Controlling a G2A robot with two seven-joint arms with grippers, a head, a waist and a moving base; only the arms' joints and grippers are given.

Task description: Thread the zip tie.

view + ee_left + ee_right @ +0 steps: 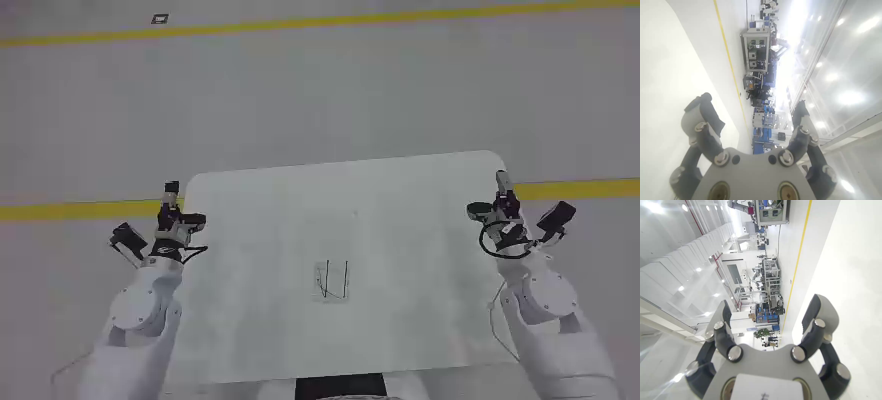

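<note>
One white table carries the zip tie, which lies about midway between the left and right edges, a little closer to the near edge. It shows as two thin dark lines side by side (I cannot tell whether this is one bent tie or two). There are two grippers, both well apart from it. The left gripper is at the left edge near the far corner, its two fingers spread wide and holding nothing. The right gripper is at the right edge near the far corner, also spread and holding nothing. Two yellow lines cross the floor.
</note>
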